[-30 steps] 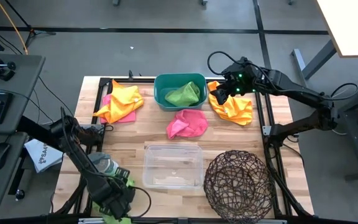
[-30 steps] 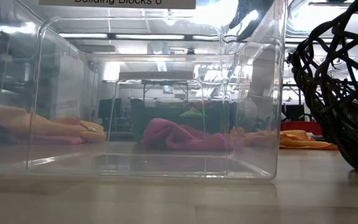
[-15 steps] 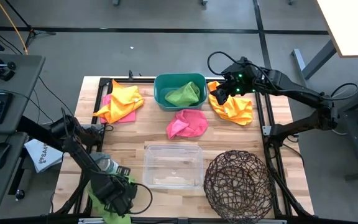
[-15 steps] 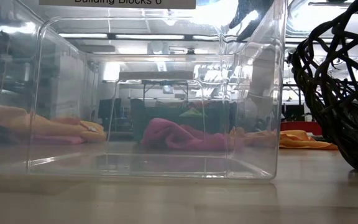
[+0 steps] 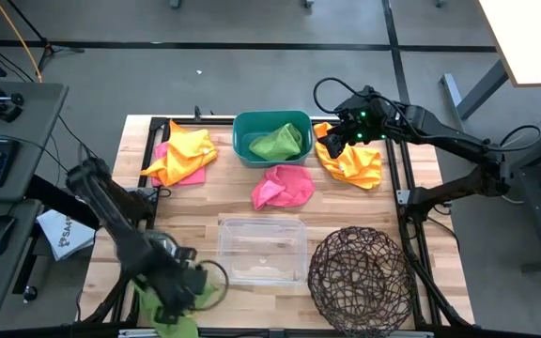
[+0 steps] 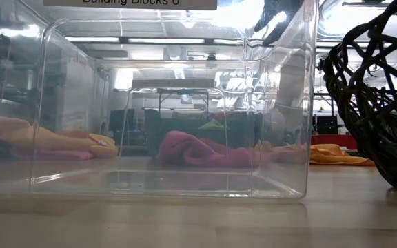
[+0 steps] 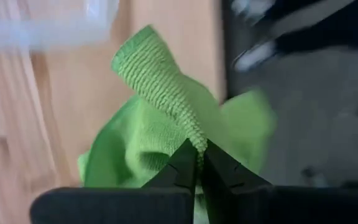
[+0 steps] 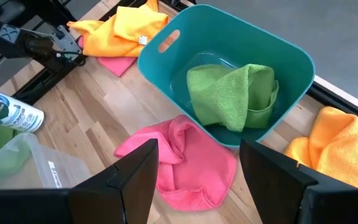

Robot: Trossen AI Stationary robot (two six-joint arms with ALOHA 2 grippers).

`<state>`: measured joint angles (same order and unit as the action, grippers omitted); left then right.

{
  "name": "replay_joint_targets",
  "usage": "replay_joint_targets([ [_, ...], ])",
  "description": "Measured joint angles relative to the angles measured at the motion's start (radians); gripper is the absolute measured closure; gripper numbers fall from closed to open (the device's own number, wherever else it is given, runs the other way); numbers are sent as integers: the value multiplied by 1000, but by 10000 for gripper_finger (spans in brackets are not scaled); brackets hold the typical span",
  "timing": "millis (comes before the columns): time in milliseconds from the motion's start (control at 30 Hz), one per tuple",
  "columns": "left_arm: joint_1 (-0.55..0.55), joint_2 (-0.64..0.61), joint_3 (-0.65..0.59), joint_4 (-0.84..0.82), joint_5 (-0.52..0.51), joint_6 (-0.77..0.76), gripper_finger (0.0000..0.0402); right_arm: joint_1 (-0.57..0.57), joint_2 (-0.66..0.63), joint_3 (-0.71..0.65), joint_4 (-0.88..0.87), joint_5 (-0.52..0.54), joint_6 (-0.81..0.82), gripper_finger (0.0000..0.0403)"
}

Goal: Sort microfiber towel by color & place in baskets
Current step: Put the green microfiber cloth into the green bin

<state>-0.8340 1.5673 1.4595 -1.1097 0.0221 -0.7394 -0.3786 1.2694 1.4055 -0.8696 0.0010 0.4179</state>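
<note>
My left gripper [image 5: 182, 284] is at the table's near left corner, shut on a lime green towel [image 5: 169, 305] that lies at the near edge. My right gripper [image 5: 332, 141] hovers open at the far right, above an orange towel [image 5: 353, 161], touching nothing. The teal tub [image 5: 248, 150] at the far middle holds another green towel [image 8: 232, 93]. A pink towel [image 5: 283, 186] lies just in front of the tub. At the far left a yellow-orange towel [image 5: 184, 150] lies on top of a pink one [image 5: 192, 175]. The clear bin [image 5: 261, 249] and the wire basket [image 5: 360, 272] stand near the front. My left gripper pinches a raised fold [image 7: 188, 127] of the green towel between its two fingers [image 7: 182, 167]. The fingers come from above. The fold is drawn up into a narrow ridge, while the rest of the towel [image 7: 126, 155] spreads out below it on the table's near edge.
A white plastic bottle [image 5: 161, 248] lies just left of the clear bin, close to my left arm. A white printed sheet [image 5: 62, 235] hangs off the table's left side. In the low view the clear bin [image 6: 150, 103] fills the front and the wire basket [image 6: 378, 103] is at the right.
My left gripper has shut and taken hold of the green towel at the near left corner. More of the towel shows around the gripper now, and a fold of it is drawn up into a ridge. My right arm has kept still.
</note>
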Motion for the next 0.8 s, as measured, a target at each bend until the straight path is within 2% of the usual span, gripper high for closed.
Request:
replay_joint_targets([
  [100, 29, -104, 83, -6, -34, -35, 401, 0, 0, 0, 9, 0, 0, 181],
  [200, 81, -178, 182, -1, -144, -54, 401, 0, 0, 0, 19, 0, -8, 181],
  [267, 131, -201, 261, 1, -221, 8, 401, 0, 0, 0, 22, 0, -11, 181],
  [367, 232, -206, 388, 6, -307, 178, 401, 0, 0, 0, 29, 0, -8, 181],
  [467, 354, -197, 502, 17, -391, 420, 401, 0, 0, 0, 44, 0, -8, 181],
  [600, 546, -196, 557, 51, -487, 750, 401, 0, 0, 0, 81, 0, -8, 181],
  [700, 710, -195, 540, 132, -451, 927, 401, 0, 0, 0, 112, 0, -8, 181],
  [800, 871, -196, 458, 290, -307, 1049, 401, 0, 0, 0, 139, 0, -8, 181],
])
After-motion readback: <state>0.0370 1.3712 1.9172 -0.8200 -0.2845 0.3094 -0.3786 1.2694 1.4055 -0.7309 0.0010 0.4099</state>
